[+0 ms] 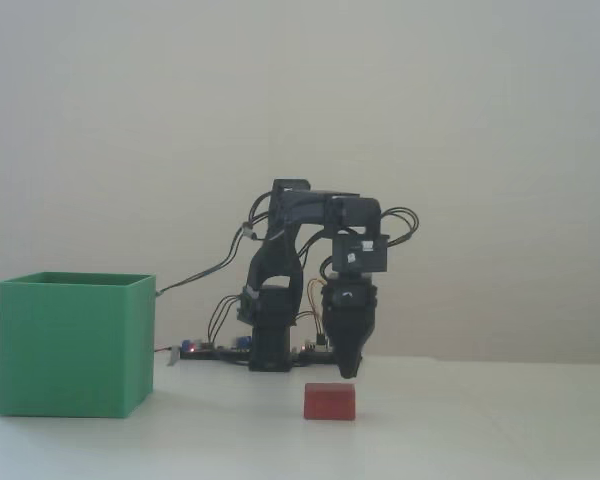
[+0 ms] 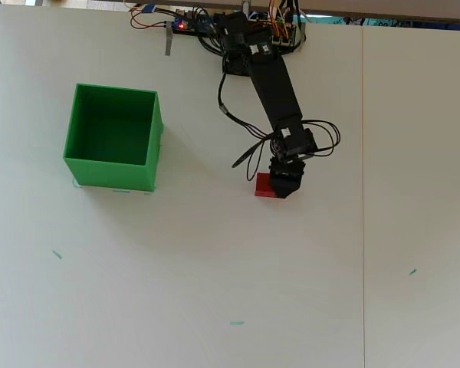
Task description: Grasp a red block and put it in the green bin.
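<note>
Fingers [image 1: 347,372]: hung pointing down, tips clear of the worktop [image 2: 215,261]; apart or together could not be told.
Red block [image 1: 329,401]: sat on worktop just below the fingers, slightly left in the fixed view; not gripped.
Green bin [image 1: 72,344]: stood well left of fingers, open top.
Handling: judged light, rigid, matte, unlikely to slip.
Hold: across two opposite side faces.

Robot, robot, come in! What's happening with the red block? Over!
Gripper hanging just above red block, off to its right in the fixed view; jaws hard to read. Block on table, not grabbed. Green bin empty, path clear.
</note>
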